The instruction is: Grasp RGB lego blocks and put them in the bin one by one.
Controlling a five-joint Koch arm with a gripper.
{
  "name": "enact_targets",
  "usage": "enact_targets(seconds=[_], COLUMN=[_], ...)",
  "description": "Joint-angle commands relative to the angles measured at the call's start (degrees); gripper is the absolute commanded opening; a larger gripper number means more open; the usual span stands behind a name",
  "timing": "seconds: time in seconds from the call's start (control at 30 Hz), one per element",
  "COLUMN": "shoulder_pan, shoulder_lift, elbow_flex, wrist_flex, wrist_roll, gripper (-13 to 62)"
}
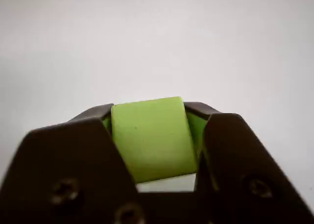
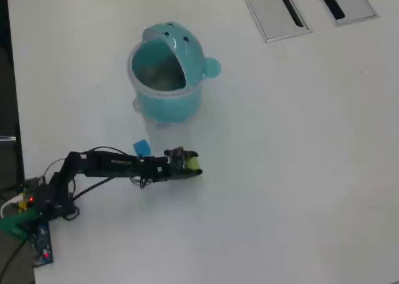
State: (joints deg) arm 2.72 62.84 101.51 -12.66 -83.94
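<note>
A yellow-green lego block (image 1: 153, 138) fills the gap between my dark jaws in the wrist view, pressed by them on both sides. My gripper (image 1: 154, 135) is shut on it. From overhead the gripper (image 2: 192, 164) sits below the bin with the yellow-green block (image 2: 194, 164) at its tip. A blue block (image 2: 142, 148) lies on the table just above the arm, left of the gripper. The light teal bin (image 2: 167, 72) stands upright behind, its mouth open under the domed hood. No red block shows.
Two grey slotted panels (image 2: 274, 10) lie at the table's far right corner in the overhead view. The arm's base and wiring (image 2: 37, 203) sit at the left edge. White table (image 2: 299, 172) stretches to the right of the gripper.
</note>
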Motion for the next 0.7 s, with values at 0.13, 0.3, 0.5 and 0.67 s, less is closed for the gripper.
enact_targets(seconds=[0.13,0.3,0.5,0.67], shoulder_pan=[-2.02,-3.60,-7.12,-12.04], shoulder_lift=[9.32,15.56,23.91,30.59], elbow_flex=[-0.70,0.70,1.05,0.97], wrist_flex=[-5.80,-5.71,-4.66,-2.64], wrist_roll=[2.81,4.57,6.15,6.33], gripper=[5.5,5.5,5.4,5.4])
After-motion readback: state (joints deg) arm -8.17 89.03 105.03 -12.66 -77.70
